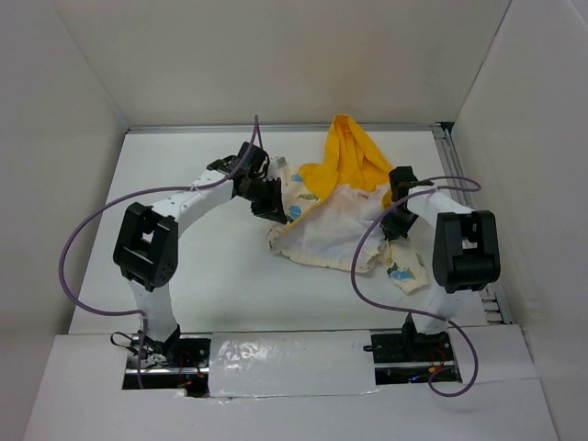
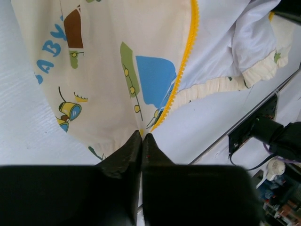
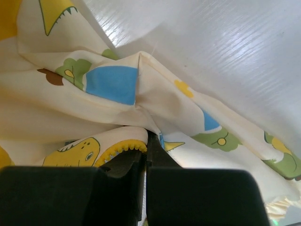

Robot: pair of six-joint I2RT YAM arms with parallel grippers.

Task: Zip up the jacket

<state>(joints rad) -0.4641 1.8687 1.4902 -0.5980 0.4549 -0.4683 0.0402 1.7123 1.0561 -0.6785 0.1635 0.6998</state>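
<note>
The jacket [image 1: 335, 230] lies crumpled on the white table, its yellow hood [image 1: 351, 156] toward the back. My left gripper [image 1: 269, 204] is at the jacket's left edge. In the left wrist view it [image 2: 142, 136] is shut on the jacket's [image 2: 103, 61] hem corner, right where the yellow zipper strip [image 2: 186, 56] ends. My right gripper [image 1: 397, 225] is on the jacket's right side. In the right wrist view it [image 3: 145, 137] is shut on a fold of the jacket [image 3: 141, 99], beside a curl of yellow zipper teeth [image 3: 123, 147]. The zipper slider is hidden.
White walls enclose the table on three sides. A metal rail [image 1: 469, 216] runs along the right edge, close to the right arm. Purple cables [image 1: 69, 248] loop off both arms. A taped white cover [image 1: 285, 354] lies between the arm bases.
</note>
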